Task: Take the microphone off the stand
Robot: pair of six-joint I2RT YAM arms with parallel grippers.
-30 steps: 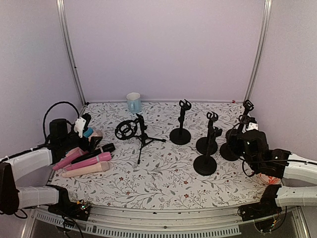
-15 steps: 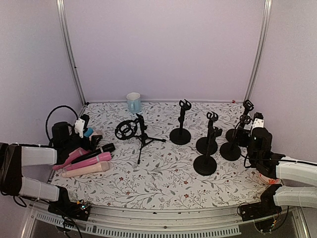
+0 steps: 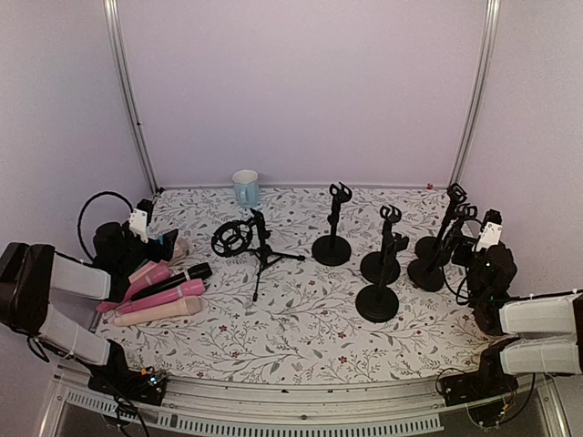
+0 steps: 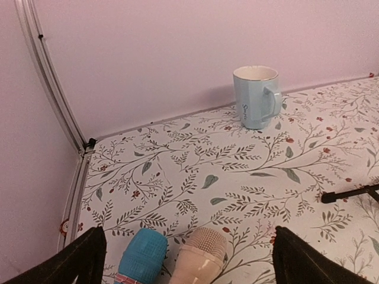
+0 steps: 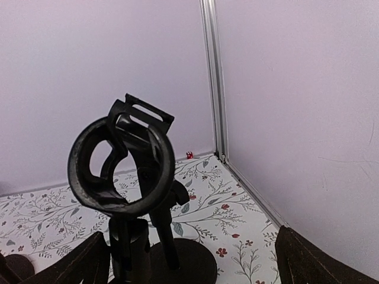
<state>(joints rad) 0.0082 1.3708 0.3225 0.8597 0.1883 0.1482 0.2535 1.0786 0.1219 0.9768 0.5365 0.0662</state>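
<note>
Since a second ago both arms have moved: the left arm (image 3: pixel 55 282) has shifted a little, still beside the mics, and the right arm (image 3: pixel 533 319) has drawn in to the right wall, its wrist lifted clear of the stands.

We see the left gripper (image 4: pixel 189 260) with its fingers (image 4: pixel 83 257) spread wide at the bottom corners of the wrist view, holding nothing. Just ahead of them lie a blue mic head (image 4: pixel 141 257) and a beige head (image 4: pixel 200 254), side by side on the table (image 3: pixel 301 337). Beyond them a mug (image 4: pixel 256 97) stands upright near the back wall.

The right gripper (image 5: pixel 192 263) is also spread and grips nothing. Close in front of it rises a black clip (image 5: pixel 121 171) on its stand, a ring with no mic in it.

The mics (image 3: pixel 164 296) all lie flat in a loose pile at the left of the table: pink, black and beige bodies touching one another. The round-based stands (image 3: pixel 378 296) are grouped right of centre, each bare and all but one upright. A tripod (image 3: pixel 262 246) with a ring mount stands between the pile and those stands, also bare.
</note>
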